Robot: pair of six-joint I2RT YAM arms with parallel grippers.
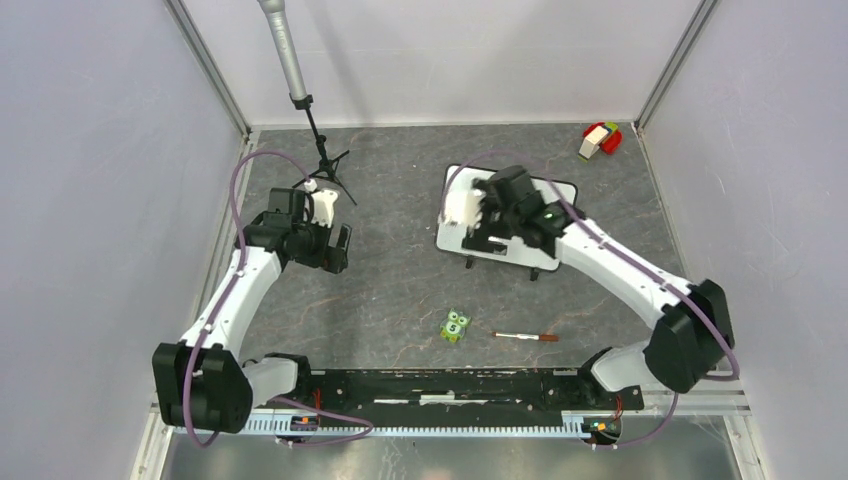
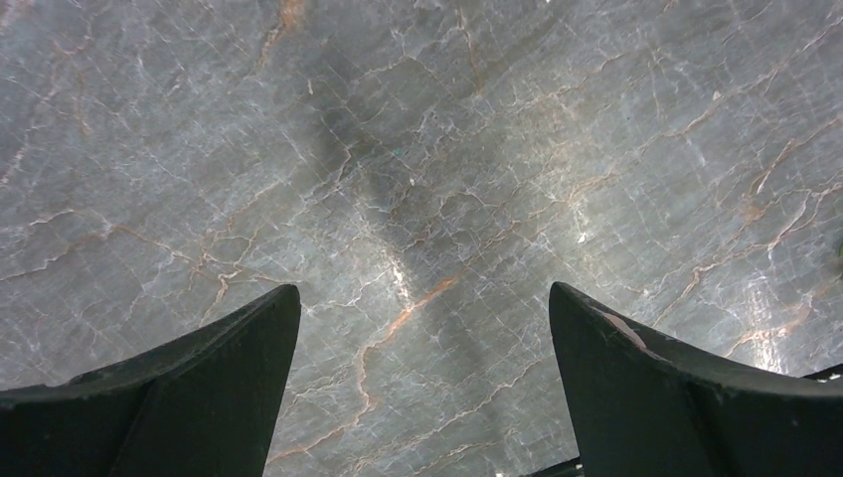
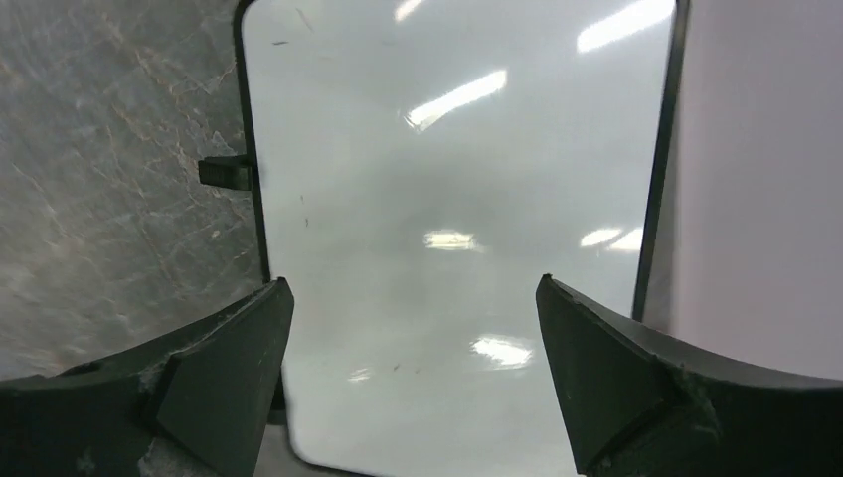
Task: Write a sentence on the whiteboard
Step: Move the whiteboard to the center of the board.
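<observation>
Left gripper (image 2: pixel 422 290) and right gripper (image 3: pixel 413 281) fully spread, holding nothing; right one above whiteboard (image 3: pixel 447 149). Toy (image 1: pixel 455 326) near table's (image 1: pixel 400 200) near edge reads "5".

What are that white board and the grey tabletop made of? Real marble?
The whiteboard looks like a smooth, glossy coated panel: lamp reflections show sharply on it. Its thin black rim looks like plastic. The table shows grey stone patterning with white and rusty veins and soft glare. Whether it is real marble or a printed marble-look sheet, I cannot tell.
</observation>
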